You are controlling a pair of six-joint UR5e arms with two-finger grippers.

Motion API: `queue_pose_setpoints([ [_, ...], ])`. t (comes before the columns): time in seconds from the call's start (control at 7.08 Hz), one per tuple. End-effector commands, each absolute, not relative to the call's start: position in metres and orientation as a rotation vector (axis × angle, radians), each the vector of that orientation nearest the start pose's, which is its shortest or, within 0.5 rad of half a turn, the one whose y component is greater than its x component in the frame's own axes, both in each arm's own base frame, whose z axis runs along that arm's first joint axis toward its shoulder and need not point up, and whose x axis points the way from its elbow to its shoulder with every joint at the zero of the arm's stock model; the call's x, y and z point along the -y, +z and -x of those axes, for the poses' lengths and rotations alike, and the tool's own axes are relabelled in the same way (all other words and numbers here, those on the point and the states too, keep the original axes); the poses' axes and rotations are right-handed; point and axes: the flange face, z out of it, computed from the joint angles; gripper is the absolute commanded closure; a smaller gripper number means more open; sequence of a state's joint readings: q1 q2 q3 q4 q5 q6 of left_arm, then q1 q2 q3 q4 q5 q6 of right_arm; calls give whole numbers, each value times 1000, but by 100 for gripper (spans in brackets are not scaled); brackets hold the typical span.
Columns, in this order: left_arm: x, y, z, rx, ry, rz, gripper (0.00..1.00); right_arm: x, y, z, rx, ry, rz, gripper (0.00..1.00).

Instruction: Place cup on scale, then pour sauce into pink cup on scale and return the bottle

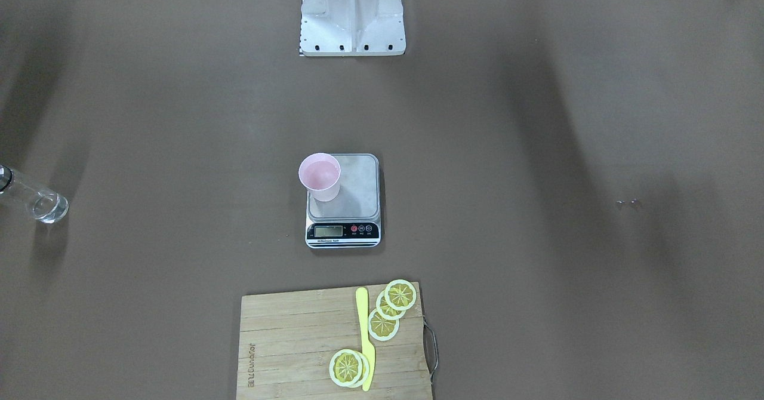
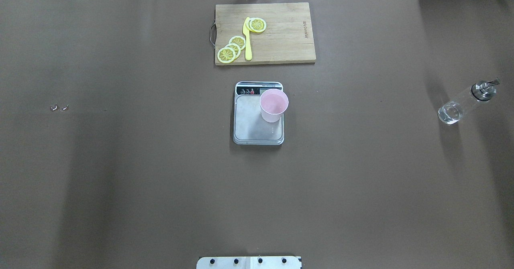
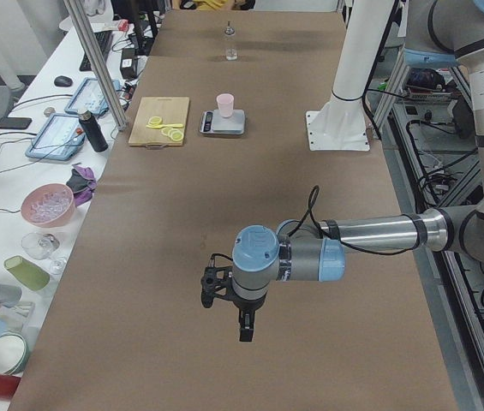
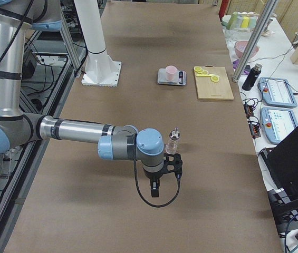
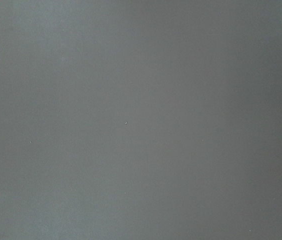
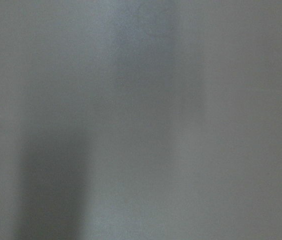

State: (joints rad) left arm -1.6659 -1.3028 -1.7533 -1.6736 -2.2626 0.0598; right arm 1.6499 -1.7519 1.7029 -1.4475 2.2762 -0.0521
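Cup (image 2: 274, 105) is on the scale (image 2: 253, 126), at the platform corner by the display, mid-bench (image 2: 120, 180). Bottle (image 2: 461, 104) stands free near the bench's right end. Right claw (image 4: 155, 193) hangs near it, left claw (image 3: 246, 334) over the left end. Can't tell for either if spread or pressed together. Likely the pour step: right claw must pinch the bottle body, then tip the spout over the cup.

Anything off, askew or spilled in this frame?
No spill visible. The cup sits off-centre on the scale, at its right edge near the display. Two small shiny bits lie loose on the table, robot's left; too small to identify. The bottle stands upright.
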Motion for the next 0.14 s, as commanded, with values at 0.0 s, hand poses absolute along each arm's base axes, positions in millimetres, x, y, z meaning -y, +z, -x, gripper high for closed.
queue_pose_setpoints([
  [0.0, 371, 680, 106, -688, -27, -71, 0, 414, 670, -101, 699, 16, -111, 0],
])
